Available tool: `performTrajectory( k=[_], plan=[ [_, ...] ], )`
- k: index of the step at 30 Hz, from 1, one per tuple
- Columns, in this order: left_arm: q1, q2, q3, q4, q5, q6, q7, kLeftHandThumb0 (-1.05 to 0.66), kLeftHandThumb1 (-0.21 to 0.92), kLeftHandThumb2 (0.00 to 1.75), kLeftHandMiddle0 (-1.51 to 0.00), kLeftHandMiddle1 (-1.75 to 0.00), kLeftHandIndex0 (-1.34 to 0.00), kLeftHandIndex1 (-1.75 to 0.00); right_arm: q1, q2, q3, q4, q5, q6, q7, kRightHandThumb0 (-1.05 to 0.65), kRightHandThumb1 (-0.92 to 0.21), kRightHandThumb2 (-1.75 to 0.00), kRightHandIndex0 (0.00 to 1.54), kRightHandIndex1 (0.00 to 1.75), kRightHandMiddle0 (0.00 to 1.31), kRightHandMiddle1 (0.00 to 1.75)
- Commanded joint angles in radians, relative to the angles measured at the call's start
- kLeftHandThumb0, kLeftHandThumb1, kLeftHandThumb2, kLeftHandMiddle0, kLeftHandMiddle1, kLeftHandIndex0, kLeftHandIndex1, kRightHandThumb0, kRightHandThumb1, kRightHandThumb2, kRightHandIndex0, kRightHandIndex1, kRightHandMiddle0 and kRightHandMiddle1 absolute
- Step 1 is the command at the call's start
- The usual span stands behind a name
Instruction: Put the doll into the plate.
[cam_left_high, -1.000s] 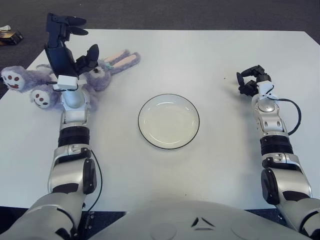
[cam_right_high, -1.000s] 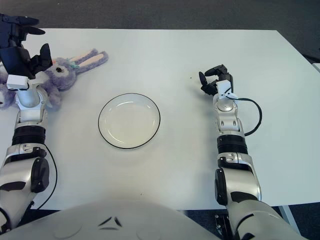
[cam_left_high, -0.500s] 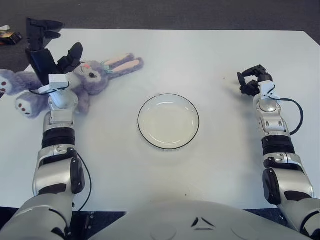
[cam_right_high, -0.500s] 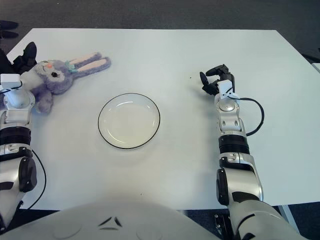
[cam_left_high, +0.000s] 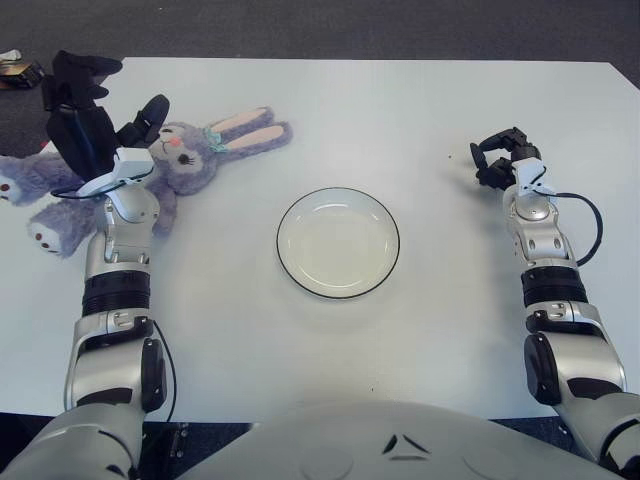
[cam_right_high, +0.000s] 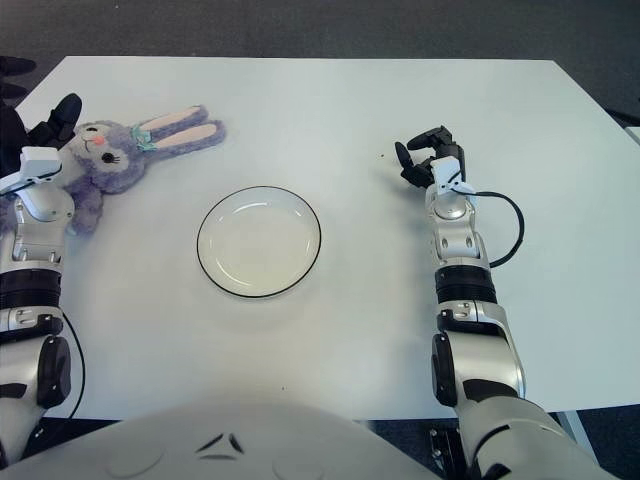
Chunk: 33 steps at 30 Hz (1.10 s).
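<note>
On the table the doll (cam_left_high: 190, 155) lies, left robot hand (cam_left_high: 85, 110) gripping it; right robot hand (cam_left_high: 500, 158) curled, empty

Both arms were silver-grey segmented shells with black joint bands. Each black three-fingered hand, left hand (cam_left_high: 85, 120) and right hand (cam_left_high: 498, 158), met a white wrist block. Thin black cables looped beside the forearms.

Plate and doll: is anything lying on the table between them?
No. In the left eye view, only bare white table separates the plate from the doll, which the left hand is beside.
</note>
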<state>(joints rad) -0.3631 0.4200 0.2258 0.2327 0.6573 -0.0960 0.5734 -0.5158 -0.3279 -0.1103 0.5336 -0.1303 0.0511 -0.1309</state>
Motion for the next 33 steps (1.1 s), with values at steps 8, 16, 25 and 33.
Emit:
performTrajectory(
  k=[8, 16, 25, 33],
  plan=[
    [0.109, 0.094, -0.072, -0.219, 0.074, 0.222, -0.265, -0.65, 0.92, 0.32, -0.22, -0.78, -0.26, -0.84, -0.064, 0.008, 0.034, 0.051, -0.016, -0.015, 0.009, -0.37, -0.79, -0.61, 0.75, 1.75, 0.37, 1.64],
    [0.155, 0.195, -0.09, -0.37, 0.086, 0.315, -0.542, -0.74, 0.92, 0.32, -0.37, -0.08, -0.31, -0.46, -0.091, 0.013, 0.059, 0.078, -0.021, -0.018, 0.01, -0.37, -0.79, -0.61, 0.75, 1.75, 0.37, 1.65],
    [0.146, 0.284, -0.095, -0.393, 0.036, 0.298, -0.705, -0.8, 0.92, 0.38, -0.45, -0.05, -0.32, -0.4, -0.094, 0.009, 0.07, 0.076, -0.019, -0.009, 0.012, -0.37, -0.79, -0.62, 0.75, 1.75, 0.37, 1.65],
    [0.134, 0.358, -0.09, -0.365, -0.037, 0.218, -0.783, -0.81, 0.92, 0.31, -0.46, -0.01, -0.34, -0.34, -0.087, 0.004, 0.069, 0.072, -0.017, -0.011, 0.015, -0.37, -0.78, -0.63, 0.75, 1.75, 0.37, 1.66]
  ],
)
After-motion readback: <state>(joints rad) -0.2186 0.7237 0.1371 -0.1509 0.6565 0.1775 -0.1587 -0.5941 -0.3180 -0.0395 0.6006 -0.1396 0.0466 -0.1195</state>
